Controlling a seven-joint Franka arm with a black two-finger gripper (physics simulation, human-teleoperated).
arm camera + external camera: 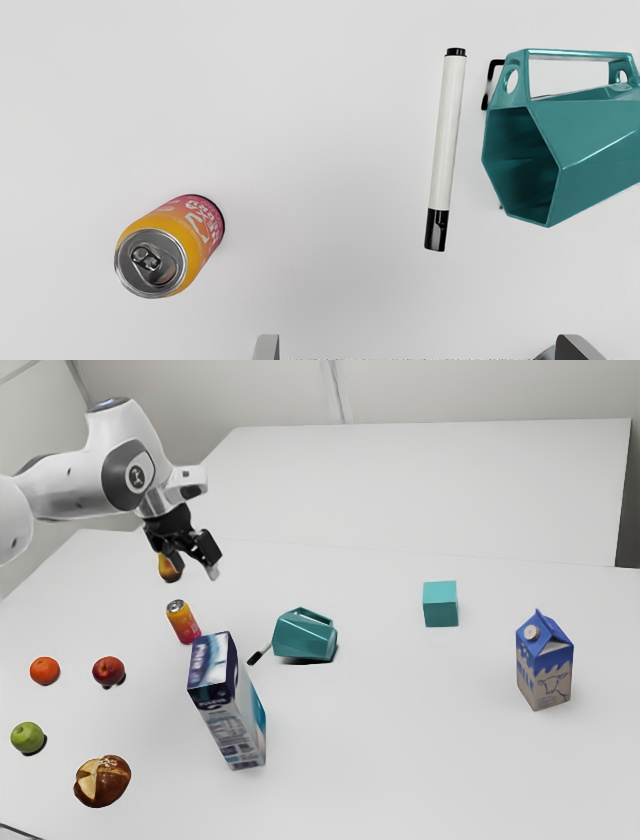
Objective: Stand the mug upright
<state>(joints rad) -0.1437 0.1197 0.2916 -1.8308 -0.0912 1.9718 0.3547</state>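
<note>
The teal faceted mug (305, 635) lies on its side on the table near the middle of the exterior view, its handle uppermost. My gripper (197, 559) is raised above the table toward the exterior view's left, apart from the mug. In the wrist view the mug (595, 125) shows its dark open mouth facing a marker. Both fingertips of my gripper (417, 347) stand wide apart at the bottom edge, with no object held between them.
The white marker (447, 135) lies beside the mug's mouth. A soda can (183, 622) and a tall box (228, 700) stand close by. Farther off are a teal cube (440, 604), a milk carton (545, 665), bread (103, 781) and several fruits.
</note>
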